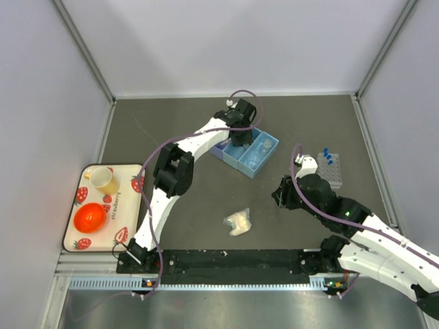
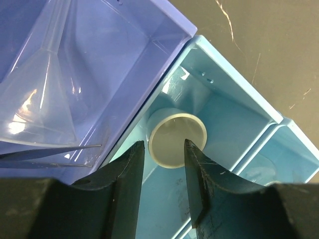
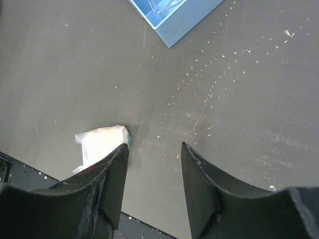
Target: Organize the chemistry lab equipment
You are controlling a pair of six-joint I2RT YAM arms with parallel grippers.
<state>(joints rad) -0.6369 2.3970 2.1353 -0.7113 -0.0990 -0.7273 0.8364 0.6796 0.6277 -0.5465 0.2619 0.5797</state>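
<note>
Left wrist: seeing left gripper (image 2: 163, 145) spread over white dish (image 2: 177, 135), apparently deposited in light-blue bin (image 2: 239, 124). Next: lower right gripper (image 3: 153, 147), also spread, onto yellowish packet (image 3: 102, 140).

A: where'd the small white round dish (image 2: 177, 138) end up?

B: in the light-blue plastic bin (image 2: 234, 124), which touches the darker blue plastic bin (image 2: 124, 45). Clear rectangular tube rack (image 1: 329, 171) sits right of both, pale yellowish packet (image 1: 239, 221) lies in front.

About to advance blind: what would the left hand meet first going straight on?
Probably the small white round dish, lying in the light blue bin in line with the open left hand; depth is unclear.
</note>
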